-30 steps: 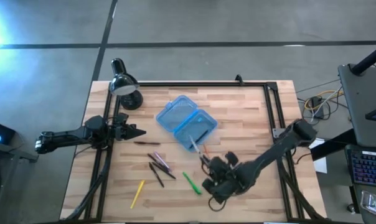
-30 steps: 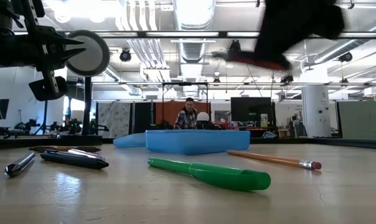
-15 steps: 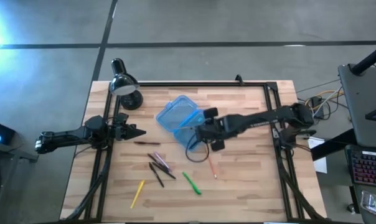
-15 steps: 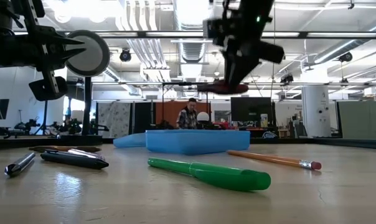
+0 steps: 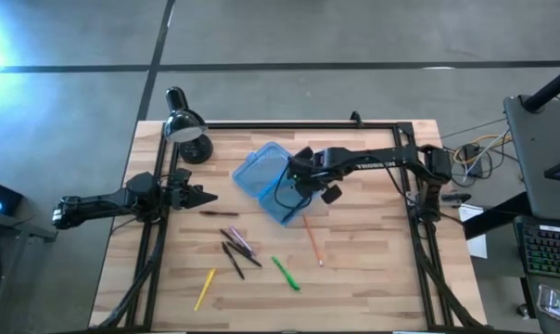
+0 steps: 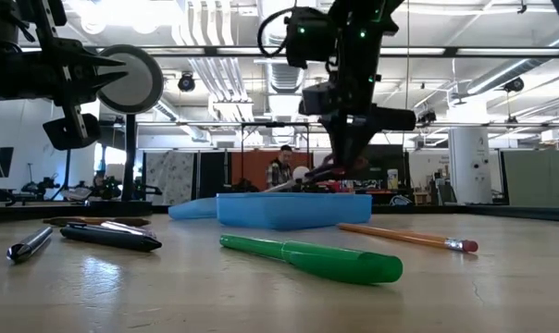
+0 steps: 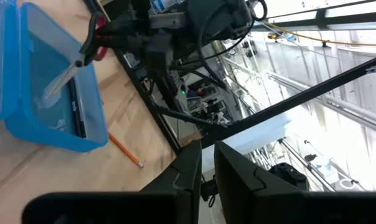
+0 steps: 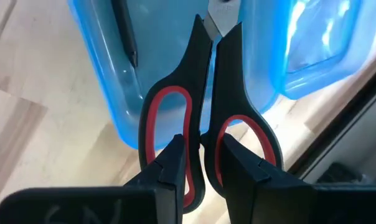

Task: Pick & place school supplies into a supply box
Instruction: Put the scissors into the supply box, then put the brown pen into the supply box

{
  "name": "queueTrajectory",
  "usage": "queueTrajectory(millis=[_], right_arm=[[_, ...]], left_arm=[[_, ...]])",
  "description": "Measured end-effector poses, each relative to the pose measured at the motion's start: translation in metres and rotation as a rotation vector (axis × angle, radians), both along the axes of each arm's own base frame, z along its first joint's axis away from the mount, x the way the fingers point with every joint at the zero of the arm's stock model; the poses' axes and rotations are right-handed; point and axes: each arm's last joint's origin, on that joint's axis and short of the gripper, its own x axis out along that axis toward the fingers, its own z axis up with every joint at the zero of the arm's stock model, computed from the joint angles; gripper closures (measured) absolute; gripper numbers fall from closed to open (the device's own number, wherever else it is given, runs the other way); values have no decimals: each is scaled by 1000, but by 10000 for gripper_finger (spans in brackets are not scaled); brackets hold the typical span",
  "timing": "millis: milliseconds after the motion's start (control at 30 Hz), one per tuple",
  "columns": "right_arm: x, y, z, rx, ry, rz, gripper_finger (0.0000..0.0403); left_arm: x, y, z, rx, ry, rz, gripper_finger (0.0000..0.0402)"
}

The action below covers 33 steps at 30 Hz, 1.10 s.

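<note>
My right gripper (image 5: pixel 303 181) hangs over the open blue supply box (image 5: pixel 275 181), shut on the scissors (image 8: pixel 203 93), which have black handles with red lining. Their blades (image 7: pixel 63 78) point down into the near half of the box (image 8: pixel 119 112). A dark pen (image 8: pixel 124 34) lies inside that half. On the table lie an orange pencil (image 5: pixel 311 239), a green pen (image 5: pixel 285 274), a yellow pencil (image 5: pixel 204 289) and several dark pens (image 5: pixel 235 250). My left gripper (image 5: pixel 201 197) waits shut at the table's left side, touching nothing. My right gripper pinches the scissors between its two fingers at the handles, where the two loops meet (image 8: pixel 203 134). The fingers (image 8: pixel 175 155) point along the scissors and slant down from above. The scissors are closed and tilted, blades lowest (image 6: pixel 289 185). Whether the tip touches the box, I cannot tell.
A black desk lamp (image 5: pixel 185 130) stands at the table's far left corner, beside the box. A black frame rail (image 5: pixel 299 125) runs along the far edge and down both sides. Bare wood lies right of the box (image 5: pixel 373 213). A person shows far off in the room (image 6: pixel 279 174).
My right gripper, holding the scissors, has swung from near the table's near edge toward the far edge and left, over the box. It has then come down, tipping the blades into the box's near half. The pens and pencils on the table have stayed put.
</note>
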Motion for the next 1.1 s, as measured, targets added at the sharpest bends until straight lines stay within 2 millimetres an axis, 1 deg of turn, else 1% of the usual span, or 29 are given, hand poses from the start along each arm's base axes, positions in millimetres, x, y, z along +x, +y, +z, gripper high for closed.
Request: queueTrajectory(millis=[100,233,500,633,733,867,1100], right_arm=[[4,1,-2,45,-27,18,342],[5,-1,-11,98,-7,4,342],[13,-13,-40,121,46,-15,342],[16,-14,-48,123,55,-15,340],[20,-14,-48,136,18,-15,328],[24,-14,-47,140,-45,-66,300],[22,-12,-31,236,-119,-92,236]], left_arm=[[0,0,0,0,0,0,374],[0,0,0,0,0,0,374],[0,0,0,0,-1,0,374],[0,0,0,0,-1,0,374],[0,0,0,0,-1,0,374],[0,0,0,0,-1,0,374],[0,0,0,0,-1,0,374]])
